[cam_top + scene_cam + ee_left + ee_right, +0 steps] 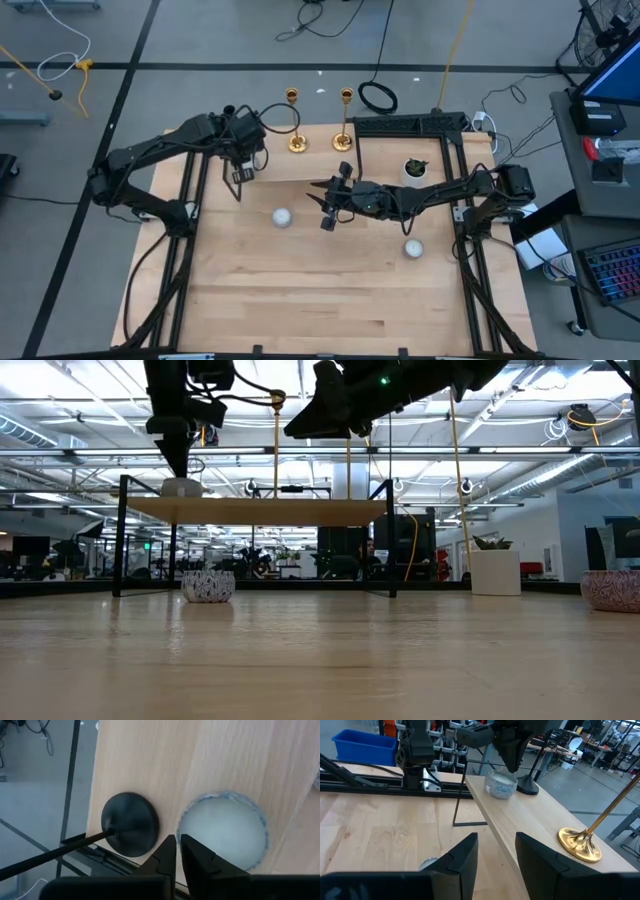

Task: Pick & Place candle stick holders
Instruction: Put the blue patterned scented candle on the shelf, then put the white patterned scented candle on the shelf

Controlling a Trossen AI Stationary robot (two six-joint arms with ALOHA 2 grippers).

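Observation:
Two tall gold candle stick holders [297, 142] [342, 141] stand by their round bases on a raised wooden shelf [300, 165] at the table's far side. One gold base also shows in the right wrist view [579, 843]. A black round-based holder [130, 824] stands on the shelf's left end beside a small pale bowl [222, 832]. My left gripper [178, 852] is shut and hangs just above that bowl, touching nothing that I can see. My right gripper [495, 854] is open and empty, over the table's middle in front of the shelf [327, 207].
A small patterned bowl [282, 217] sits on the table near the middle. Another [413, 248] sits toward the right. A white planter [416, 168] stands on the table to the right of the shelf. Black frame rails run along both table sides.

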